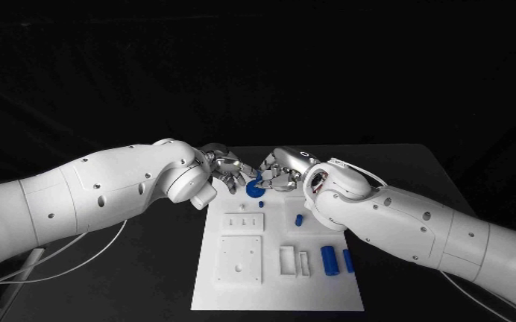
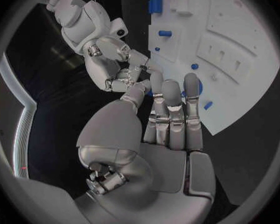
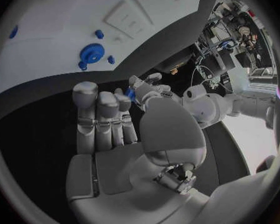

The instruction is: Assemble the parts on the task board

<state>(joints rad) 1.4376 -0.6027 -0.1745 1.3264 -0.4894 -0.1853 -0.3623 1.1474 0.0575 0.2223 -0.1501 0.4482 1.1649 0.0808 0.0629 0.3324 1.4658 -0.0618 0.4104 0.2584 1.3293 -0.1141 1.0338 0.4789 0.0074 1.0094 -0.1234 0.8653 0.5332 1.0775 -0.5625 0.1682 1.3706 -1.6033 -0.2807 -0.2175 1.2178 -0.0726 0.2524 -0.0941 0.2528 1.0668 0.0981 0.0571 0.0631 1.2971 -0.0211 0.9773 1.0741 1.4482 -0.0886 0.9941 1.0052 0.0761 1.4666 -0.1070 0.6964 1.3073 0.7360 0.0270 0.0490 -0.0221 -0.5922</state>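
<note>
- Head view: both robot hands meet over the far edge of the task board (image 1: pixel 277 292).
- The left robot hand (image 1: pixel 223 167) pinches a small blue part (image 3: pixel 130 94) in its fingertips.
- The right robot hand (image 1: pixel 282 174) hovers, fingers loosely apart, holding nothing.
- A blue gear (image 3: pixel 91 52) sits on the board's far edge.

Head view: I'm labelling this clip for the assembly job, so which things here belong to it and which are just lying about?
Job:
task board
blue gear
blue cylinders
small blue peg
left hand
right hand

Lying about:
black table
white cable
</note>
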